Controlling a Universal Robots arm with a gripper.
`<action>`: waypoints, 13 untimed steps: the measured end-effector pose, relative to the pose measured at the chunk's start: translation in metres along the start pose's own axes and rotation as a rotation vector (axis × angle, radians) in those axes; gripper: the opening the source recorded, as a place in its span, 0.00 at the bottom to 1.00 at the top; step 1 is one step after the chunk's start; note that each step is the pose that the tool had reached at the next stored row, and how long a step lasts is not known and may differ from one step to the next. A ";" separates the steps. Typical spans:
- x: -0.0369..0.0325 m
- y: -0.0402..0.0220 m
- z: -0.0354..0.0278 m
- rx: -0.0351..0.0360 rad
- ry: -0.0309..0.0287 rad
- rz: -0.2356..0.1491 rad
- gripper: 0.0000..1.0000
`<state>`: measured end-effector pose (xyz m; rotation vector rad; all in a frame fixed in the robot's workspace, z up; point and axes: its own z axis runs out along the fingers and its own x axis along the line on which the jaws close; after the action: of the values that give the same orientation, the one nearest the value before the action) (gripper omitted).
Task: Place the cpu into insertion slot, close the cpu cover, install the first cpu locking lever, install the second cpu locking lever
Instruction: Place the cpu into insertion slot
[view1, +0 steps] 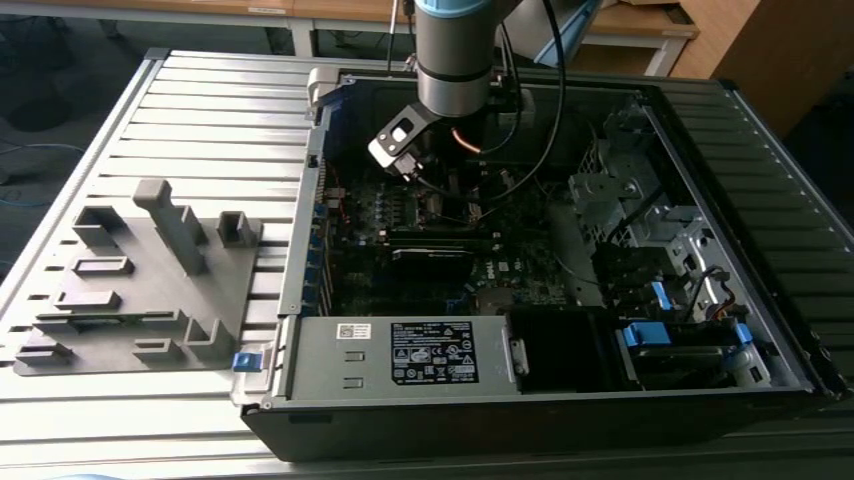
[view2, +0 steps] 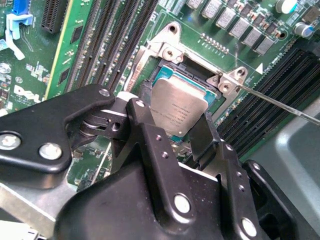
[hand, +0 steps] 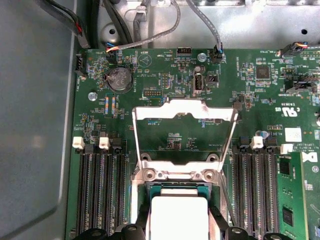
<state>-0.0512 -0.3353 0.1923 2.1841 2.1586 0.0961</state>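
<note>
1. At the exterior view's left, a grey parts holder (view1: 140, 290) lay on the slatted table (view1: 214, 110), beside the open computer case (view1: 534, 390).
2. In that frame's upper middle, the arm (view1: 454, 60) reached straight down into the case, with the gripper (view1: 424, 180) low inside it.
3. Its fingers (view2: 145, 135) were clamped on the cpu (view2: 178, 111). The cpu was just over the insertion slot (view2: 175, 74), its face tilted and its edges square to the slot's rim.
4. The cpu cover (hand: 185, 110) stood open beyond the slot.

grey fixture tray (view1: 160, 295) on slatted table (view1: 227, 110) | open computer case (view1: 534, 415) alongside | coin battery (hand: 118, 79) | memory slots (hand: 102, 195)
</note>
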 end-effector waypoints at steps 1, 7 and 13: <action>0.0000 0.0000 0.0001 0.0000 0.0000 0.000 0.54; 0.0000 -0.0002 0.0014 0.0002 -0.0002 0.000 0.54; 0.0000 -0.0002 0.0016 0.0001 -0.0001 0.000 0.54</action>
<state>-0.0512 -0.3353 0.1907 2.1841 2.1585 0.0959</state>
